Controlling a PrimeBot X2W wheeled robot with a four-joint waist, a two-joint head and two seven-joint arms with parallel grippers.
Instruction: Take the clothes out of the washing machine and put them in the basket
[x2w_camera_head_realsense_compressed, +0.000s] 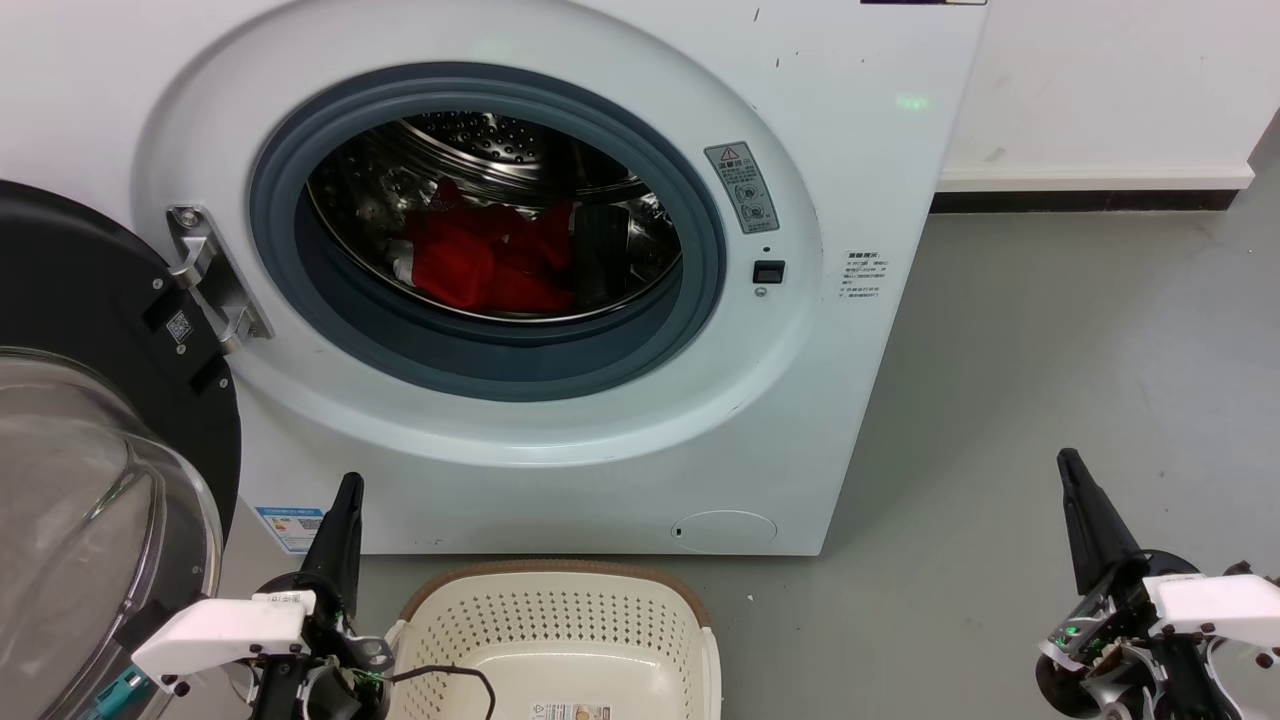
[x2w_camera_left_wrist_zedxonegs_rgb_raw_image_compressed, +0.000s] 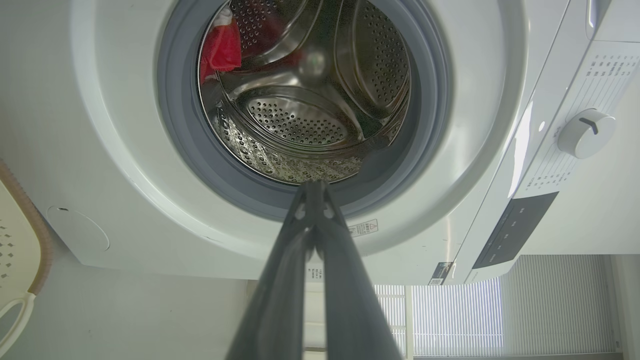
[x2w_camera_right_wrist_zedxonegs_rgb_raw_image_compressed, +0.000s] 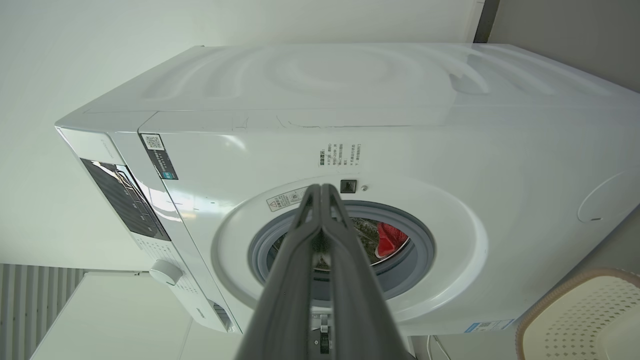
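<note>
Inside the washing machine (x2w_camera_head_realsense_compressed: 560, 470), toward the front of the steel drum (x2w_camera_head_realsense_compressed: 480, 135), lie the clothes (x2w_camera_head_realsense_compressed: 490, 265): a bright red heap, probably more than one garment, though the folds run together too much to count. They rest on the drum's lower wall, just behind the grey rubber seal (x2w_camera_head_realsense_compressed: 500, 365) that rings the porthole, and nothing touches them.

On the machine's left side the door (x2w_camera_head_realsense_compressed: 90, 400) stands swung fully open on its metal hinge (x2w_camera_head_realsense_compressed: 215, 275), black frame outward and glass bowl bulging toward the camera.

Directly before the machine's front panel, on the grey floor (x2w_camera_head_realsense_compressed: 1000, 400), sits the basket (x2w_camera_head_realsense_compressed: 560, 610), its brown rim near the machine's base. A label sticker shows on its bottom, and a thin black cable (x2w_camera_head_realsense_compressed: 450, 672) loops over its left part.

Before the machine's lower left corner, just beside the basket, the left gripper (x2w_camera_head_realsense_compressed: 350, 485) points up at the front panel with its two dark fingers pressed together and nothing between them. In the left wrist view its tips line up with the lower edge of the seal.

Off to the machine's right, well apart from it and over bare floor, the right gripper (x2w_camera_head_realsense_compressed: 1070, 462) has its fingers likewise closed tip to tip, holding nothing.
</note>
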